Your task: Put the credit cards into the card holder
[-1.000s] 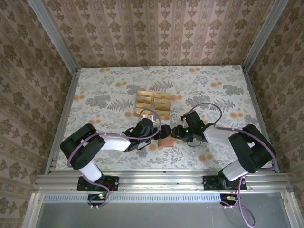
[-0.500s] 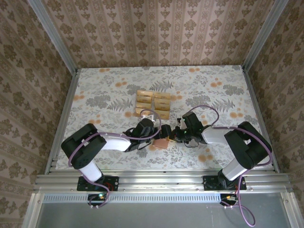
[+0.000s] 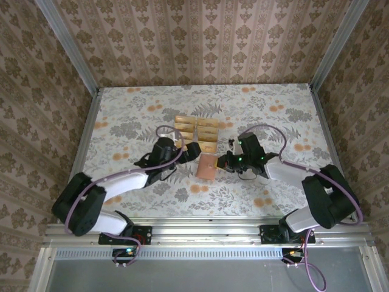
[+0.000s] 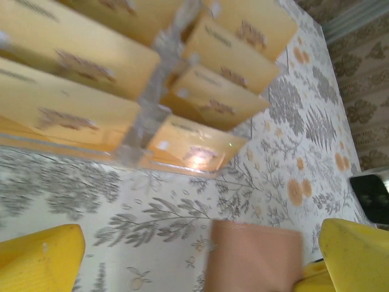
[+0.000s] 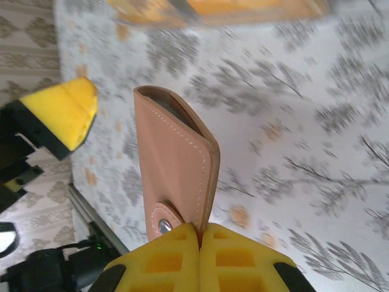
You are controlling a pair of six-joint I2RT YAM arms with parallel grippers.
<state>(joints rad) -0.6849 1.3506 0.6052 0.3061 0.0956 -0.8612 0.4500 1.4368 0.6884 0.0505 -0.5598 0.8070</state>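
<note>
The reddish-brown card holder [image 3: 207,166] hangs folded just above the flowered table, and my right gripper [image 3: 222,162] is shut on its right edge. In the right wrist view the yellow pads [image 5: 199,234] pinch the card holder [image 5: 173,170] beside its snap button. Several tan credit cards [image 3: 196,134] stand in a clear rack behind it. My left gripper [image 3: 187,152] is open just in front of the cards, left of the holder. Its wrist view shows the credit cards [image 4: 200,91] ahead, the card holder [image 4: 255,255] low between its open fingers [image 4: 45,258].
The clear rack [image 4: 149,97] holds the cards in two rows at mid-table. Metal rails [image 3: 82,152] and papered walls enclose the table on the left, right and back. Bare flowered tabletop [image 3: 121,121] lies on both sides of the rack.
My right gripper has shut on the card holder and carried it a little toward the back. The left arm has stretched back toward the cards, its gripper staying open.
</note>
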